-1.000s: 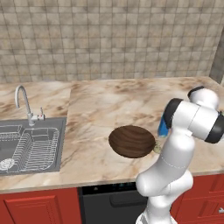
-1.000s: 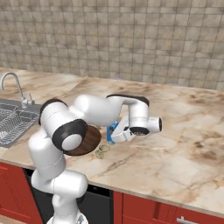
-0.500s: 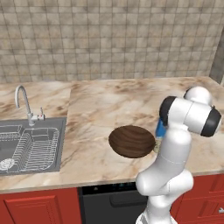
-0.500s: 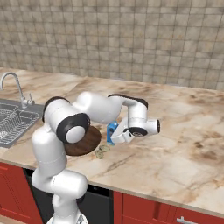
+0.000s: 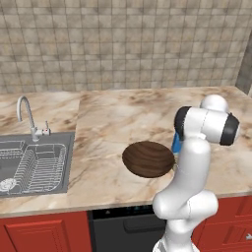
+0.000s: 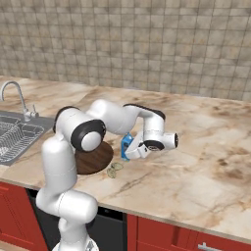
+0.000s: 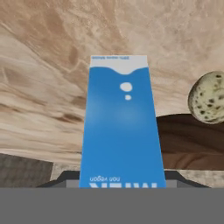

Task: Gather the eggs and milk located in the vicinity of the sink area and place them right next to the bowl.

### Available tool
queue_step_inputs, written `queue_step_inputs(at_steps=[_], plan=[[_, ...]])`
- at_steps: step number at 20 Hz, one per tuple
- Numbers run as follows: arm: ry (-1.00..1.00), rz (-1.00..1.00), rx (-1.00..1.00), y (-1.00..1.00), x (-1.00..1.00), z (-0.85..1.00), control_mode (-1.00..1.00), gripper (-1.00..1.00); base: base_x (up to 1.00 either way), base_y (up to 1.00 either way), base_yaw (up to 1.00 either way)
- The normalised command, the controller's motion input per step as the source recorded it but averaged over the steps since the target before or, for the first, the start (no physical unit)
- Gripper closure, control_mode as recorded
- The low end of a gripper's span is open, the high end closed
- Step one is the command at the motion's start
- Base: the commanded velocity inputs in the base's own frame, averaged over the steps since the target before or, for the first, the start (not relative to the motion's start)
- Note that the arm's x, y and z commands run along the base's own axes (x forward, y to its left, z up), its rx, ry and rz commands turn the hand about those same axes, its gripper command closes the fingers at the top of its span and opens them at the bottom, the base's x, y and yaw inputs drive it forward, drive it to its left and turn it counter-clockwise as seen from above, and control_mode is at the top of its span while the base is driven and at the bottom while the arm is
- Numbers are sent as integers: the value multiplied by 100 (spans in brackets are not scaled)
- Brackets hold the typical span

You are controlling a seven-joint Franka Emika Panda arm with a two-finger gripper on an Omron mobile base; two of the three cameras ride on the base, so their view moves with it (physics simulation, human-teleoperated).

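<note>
The milk [image 6: 126, 146] is a slim bright-blue carton, held tilted just above the counter at the right rim of the bowl [image 6: 93, 158]. My gripper [image 6: 133, 151] is shut on it. In the hand view the milk [image 7: 121, 127] runs up the middle, with a speckled egg [image 7: 208, 97] and the dark-brown bowl [image 7: 188, 142] to its right. The pale eggs [image 6: 114, 170] lie on the counter at the bowl's near right edge. In the left base view the bowl [image 5: 147, 158] sits left of my arm, and a sliver of blue milk [image 5: 175, 143] peeks out behind it.
The steel sink [image 5: 34, 162] with its wire rack and curved faucet [image 5: 24, 110] lies far left; it shows as the sink [image 6: 14, 135] in the right base view too. Marble counter [image 6: 206, 162] stretches to the right, with a tiled wall behind and red cabinets below.
My arm's elbow has swung a little while the hand with the milk has stayed beside the bowl. Bowl and eggs have not moved.
</note>
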Motion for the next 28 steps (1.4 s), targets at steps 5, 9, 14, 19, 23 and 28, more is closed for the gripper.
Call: queue_step_inputs(at_steps=[5, 9, 14, 19, 23, 28], plan=[[0, 0, 0, 0, 19, -28, -100, 100, 0, 0, 0], [0, 0, 0, 0, 21, -28, -100, 100, 0, 0, 0], [0, 0, 0, 6, 9, -28, -100, 100, 0, 0, 0], [0, 0, 0, 21, -1, -28, -100, 100, 0, 0, 0], [0, 0, 0, 32, -11, -30, -100, 100, 0, 0, 0], [0, 0, 0, 27, -11, -30, -100, 100, 0, 0, 0]])
